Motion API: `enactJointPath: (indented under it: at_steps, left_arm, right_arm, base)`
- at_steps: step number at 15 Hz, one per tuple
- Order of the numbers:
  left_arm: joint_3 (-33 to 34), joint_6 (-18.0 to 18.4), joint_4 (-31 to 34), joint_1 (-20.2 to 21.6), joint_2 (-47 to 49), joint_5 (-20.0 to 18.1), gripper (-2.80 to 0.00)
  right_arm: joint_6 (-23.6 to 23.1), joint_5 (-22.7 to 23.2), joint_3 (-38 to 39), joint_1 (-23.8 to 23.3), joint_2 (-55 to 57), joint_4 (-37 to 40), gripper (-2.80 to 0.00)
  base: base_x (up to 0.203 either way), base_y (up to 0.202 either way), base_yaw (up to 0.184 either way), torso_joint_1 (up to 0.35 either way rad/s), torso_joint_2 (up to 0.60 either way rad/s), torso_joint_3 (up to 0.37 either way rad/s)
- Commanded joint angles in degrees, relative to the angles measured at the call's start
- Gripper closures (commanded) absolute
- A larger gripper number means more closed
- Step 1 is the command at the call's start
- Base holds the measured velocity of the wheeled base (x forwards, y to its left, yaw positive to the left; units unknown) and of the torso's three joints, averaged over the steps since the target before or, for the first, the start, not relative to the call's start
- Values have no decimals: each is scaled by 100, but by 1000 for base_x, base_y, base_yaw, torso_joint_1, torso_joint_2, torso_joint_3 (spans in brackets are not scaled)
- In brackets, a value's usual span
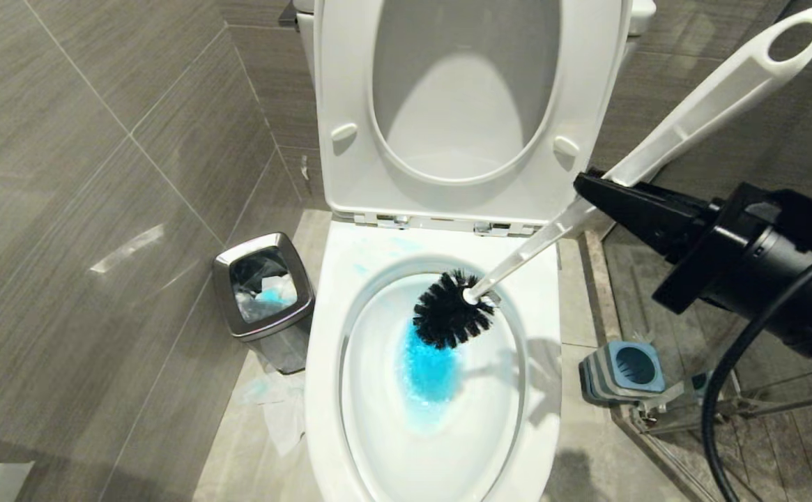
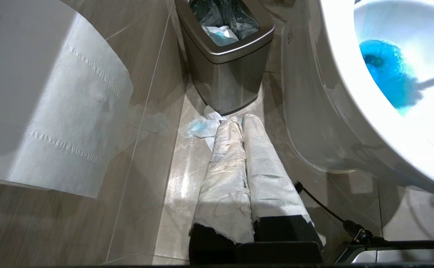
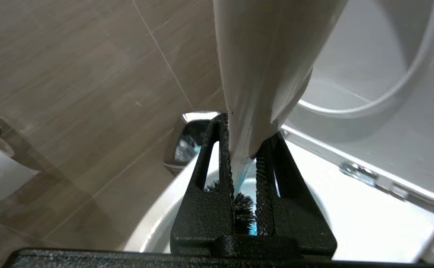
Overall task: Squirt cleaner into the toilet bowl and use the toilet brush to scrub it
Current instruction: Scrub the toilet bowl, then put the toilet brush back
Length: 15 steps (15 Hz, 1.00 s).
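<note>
Bright overhead light — glare streaks the wall tiles (image 1: 127,247), right wrist view motion-blurred.

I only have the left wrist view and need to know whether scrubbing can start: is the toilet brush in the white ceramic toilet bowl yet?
Observer: Yes. In the head view the white-handled, black-bristled toilet brush has its head inside the white ceramic toilet bowl, at the back edge of the water tinted by bright blue cleaner.
Operator: What holds it?
Observer: The right claw is shut on the handle, roughly mid-length.
Operator: And its stand?
Observer: The squarish grey-and-blue holder stands empty on the floor, on the robot's right of the bowl.
</note>
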<state>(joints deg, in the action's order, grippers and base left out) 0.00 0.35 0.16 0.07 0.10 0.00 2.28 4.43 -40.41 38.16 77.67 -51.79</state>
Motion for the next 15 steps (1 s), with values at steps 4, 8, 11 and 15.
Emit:
enactJointPath:
  at_steps: [4, 8, 11, 15]
  left_arm:
    - [0, 0, 2, 1, -1, 0, 0]
    - [0, 0, 2, 1, -1, 0, 0]
    - [2, 0, 2, 1, -1, 0, 0]
    - [0, 0, 2, 1, -1, 0, 0]
  right_arm:
    - [-22, 420, -725, -583, -839, 2573, 0]
    - [-43, 1375, -929, -1182, -849, 2818, 0]
    - [-37, 1551, -1094, -1220, -676, 2753, 0]
    - [-320, 1540, -689, -1154, -338, 2281, 0]
  base:
    - [0, 0, 0, 0, 0, 0]
    - [0, 0, 0, 0, 0, 0]
    - [0, 0, 0, 0, 0, 0]
    - [0, 0, 0, 0, 0, 0]
